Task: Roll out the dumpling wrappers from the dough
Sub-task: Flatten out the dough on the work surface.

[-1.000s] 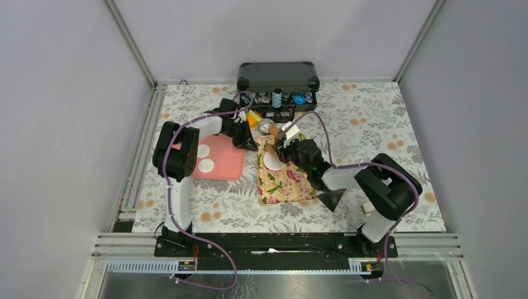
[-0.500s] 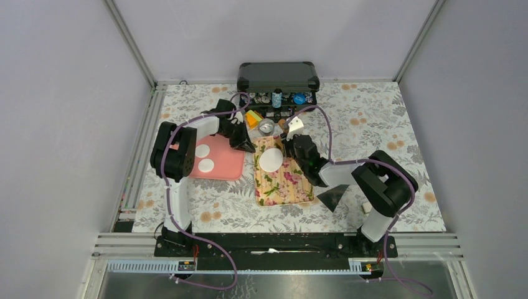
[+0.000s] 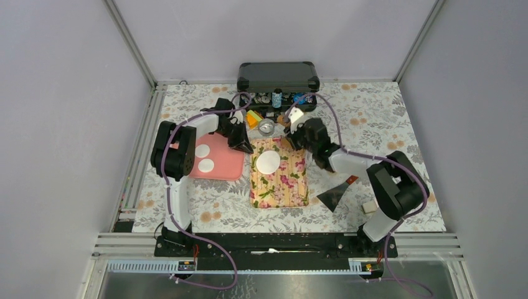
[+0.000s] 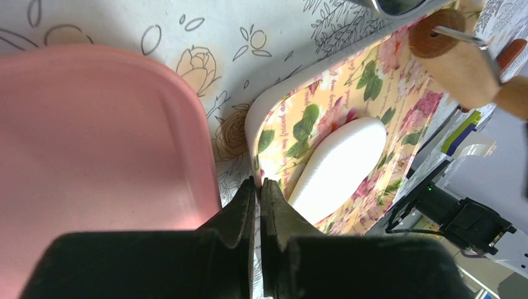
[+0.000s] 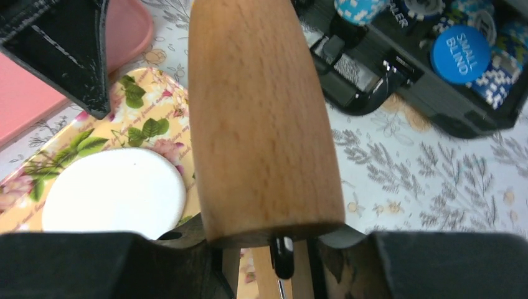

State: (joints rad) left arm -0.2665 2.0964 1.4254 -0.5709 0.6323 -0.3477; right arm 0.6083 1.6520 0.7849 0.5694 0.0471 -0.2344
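On the pink tray point(image 3: 229, 163) at the left lie 2 dumpling wrappers point(image 3: 202, 150), flat and apart from each other. Just right of it, the left gripper point(image 4: 258, 187) has its fingers pressed together with nothing seen between them, tips at the far left corner of the floral tray point(image 3: 280, 187). 1 larger dumpling wrapper point(image 3: 269, 162) lies flat on that tray's far half. The right gripper point(image 3: 297, 134) clamps a wooden rolling pin point(image 5: 261, 124) by the tray's far right corner, beside that wrapper.
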